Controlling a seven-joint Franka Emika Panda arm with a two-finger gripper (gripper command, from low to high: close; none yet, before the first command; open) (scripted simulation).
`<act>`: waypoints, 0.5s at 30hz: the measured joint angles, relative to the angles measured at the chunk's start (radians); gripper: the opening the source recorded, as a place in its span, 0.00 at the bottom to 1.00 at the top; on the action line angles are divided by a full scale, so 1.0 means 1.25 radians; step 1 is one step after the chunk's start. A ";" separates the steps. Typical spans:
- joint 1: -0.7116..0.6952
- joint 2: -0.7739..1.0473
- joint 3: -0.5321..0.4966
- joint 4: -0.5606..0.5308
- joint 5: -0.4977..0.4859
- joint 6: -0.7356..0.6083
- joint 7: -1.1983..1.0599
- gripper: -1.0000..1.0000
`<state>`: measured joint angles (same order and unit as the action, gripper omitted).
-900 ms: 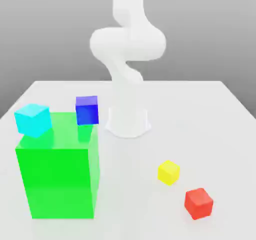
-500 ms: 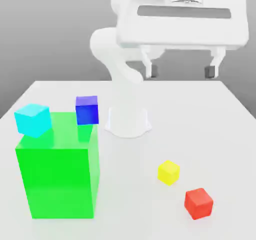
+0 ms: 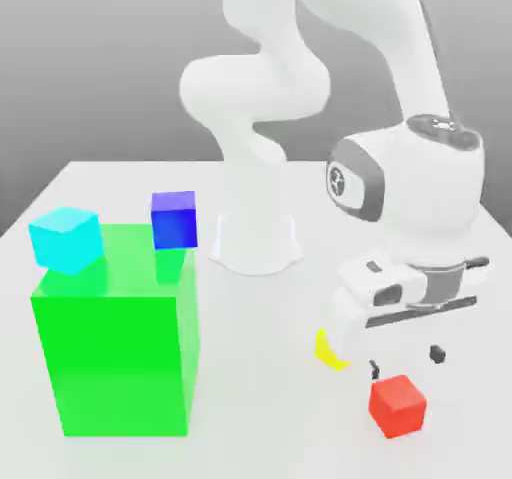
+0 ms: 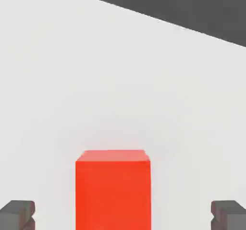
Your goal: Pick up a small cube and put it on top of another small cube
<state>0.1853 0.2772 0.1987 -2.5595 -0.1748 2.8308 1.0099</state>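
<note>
Dropping fast from high over the desk [image 3: 420, 207], the arm has swung its claw [image 3: 405, 359] down to hang just above the small red cube [image 3: 398, 405]; half a second ago the hand was still up near the top of the scene, well clear of everything. From the camera on the hand, the red cube [image 4: 113, 188] sits squarely between the two dark fingertips [image 4: 18, 213], which stand wide apart on either side with bare desk showing between each pad and the cube. Nothing is gripped yet.

The red cube rests on the desk at the near edge, toward the exterior view's right, and it has not shifted. Just beyond it, the small yellow cube [image 3: 328, 351] is now mostly hidden behind the lowered hand, with only a sliver of it peeking out. Over on the exterior view's left, the big green block [image 3: 115, 337] carries a cyan cube [image 3: 66, 239] and a blue cube [image 3: 174, 219], all untouched.

To my eye the approach is nearly done and the line-up looks good. What remains is a short descent so the pads straddle the cube's sides, then the squeeze, the lift, and the short carry over to the yellow cube.
</note>
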 joint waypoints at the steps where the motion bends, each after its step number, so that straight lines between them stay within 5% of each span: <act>1: 0.013 0.029 -0.016 0.005 -0.015 0.022 0.011 0.50; 2: 0.027 0.058 -0.033 0.011 -0.028 0.045 0.022 0.50; 3: 0.039 0.081 -0.047 0.016 -0.039 0.063 0.030 0.00; 10: 0.040 0.084 -0.048 0.016 -0.042 0.066 0.033 0.00; 15: 0.000 -0.042 0.008 -0.010 0.033 -0.032 -0.025 0.00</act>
<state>0.1857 0.2246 0.2085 -2.5726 -0.1331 2.7905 0.9792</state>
